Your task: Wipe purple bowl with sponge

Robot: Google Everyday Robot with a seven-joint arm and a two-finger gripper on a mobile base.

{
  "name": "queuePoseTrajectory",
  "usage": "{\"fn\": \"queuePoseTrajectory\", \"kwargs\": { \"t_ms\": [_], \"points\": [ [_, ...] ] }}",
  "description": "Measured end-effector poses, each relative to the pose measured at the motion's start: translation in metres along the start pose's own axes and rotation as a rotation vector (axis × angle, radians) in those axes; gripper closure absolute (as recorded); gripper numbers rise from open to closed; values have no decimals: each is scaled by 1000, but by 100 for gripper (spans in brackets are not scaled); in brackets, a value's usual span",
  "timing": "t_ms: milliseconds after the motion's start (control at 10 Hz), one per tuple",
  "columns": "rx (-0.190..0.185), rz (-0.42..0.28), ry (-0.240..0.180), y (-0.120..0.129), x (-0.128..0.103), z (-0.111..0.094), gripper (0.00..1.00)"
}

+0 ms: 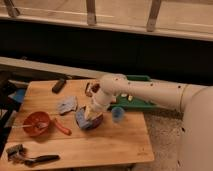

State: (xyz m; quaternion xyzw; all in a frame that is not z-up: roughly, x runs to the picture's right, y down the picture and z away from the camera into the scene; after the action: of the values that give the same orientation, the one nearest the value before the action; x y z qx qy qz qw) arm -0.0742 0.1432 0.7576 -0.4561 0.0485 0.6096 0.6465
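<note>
One gripper [92, 115] was above the purple bowl [80, 121], near the middle of the tabletop [112, 146], its fingers clenched on the yellowish sponge [89, 110]. A red bowl [36, 123] sat by the left edge.

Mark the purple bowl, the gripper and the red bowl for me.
purple bowl [82, 121]: camera view, on its left wall.
gripper [91, 114]: camera view, on its tip, right at the purple bowl.
red bowl [37, 132]: camera view, on its front wall, left of the purple bowl.
</note>
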Motion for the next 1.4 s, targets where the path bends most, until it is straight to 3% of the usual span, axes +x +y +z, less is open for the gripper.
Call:
{"fn": "queuePoseTrajectory", "kwargs": {
  "t_ms": [400, 900, 1400],
  "points": [
    [23, 61, 5, -12, -9, 5, 100],
    [73, 201, 3, -58, 8, -5, 100],
    [80, 201, -31, -55, -13, -2, 100]
  ]
}}
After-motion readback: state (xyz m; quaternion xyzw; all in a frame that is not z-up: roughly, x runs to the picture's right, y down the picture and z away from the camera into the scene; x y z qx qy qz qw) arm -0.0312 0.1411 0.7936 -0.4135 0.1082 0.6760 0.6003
